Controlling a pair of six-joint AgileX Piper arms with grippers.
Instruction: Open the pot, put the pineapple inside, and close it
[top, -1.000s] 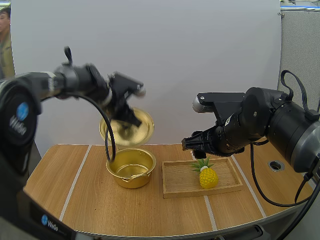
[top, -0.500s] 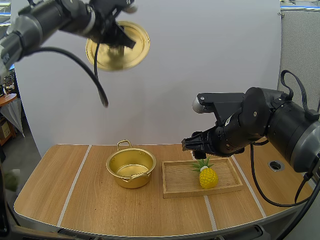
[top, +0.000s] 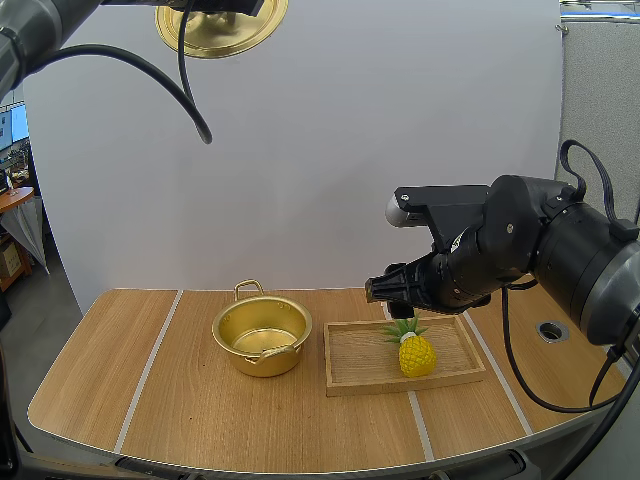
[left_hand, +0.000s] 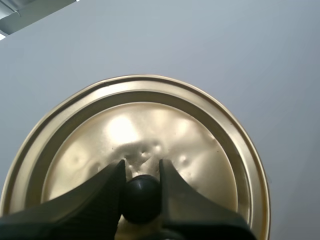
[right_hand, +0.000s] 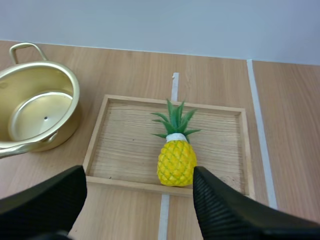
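While the gold pot (top: 255, 358) stands uncovered on the wooden table (top: 180, 400), we see from the high view that its lid (top: 222, 25) hangs far above it at the end of our left arm (top: 40, 25). Just beside the pot lies the wooden tray (top: 350, 372), and the pineapple (top: 415, 352) rests in it with its green crown toward the back wall. Our right gripper (top: 380, 290) hovers over the tray's far edge, above the crown and apart from it.

From the left wrist, our left gripper (left_hand: 141, 167) pinches the lid's black knob (left_hand: 141, 197) between its two fingertips, and the dented gold top of the lid faces us.

From the right wrist, our own two fingers (right_hand: 225, 210) stand wide apart with nothing between them. Below the gap lies the pineapple, close to the tray's nearer rim. The pot sits next to the tray, its bare bottom showing.
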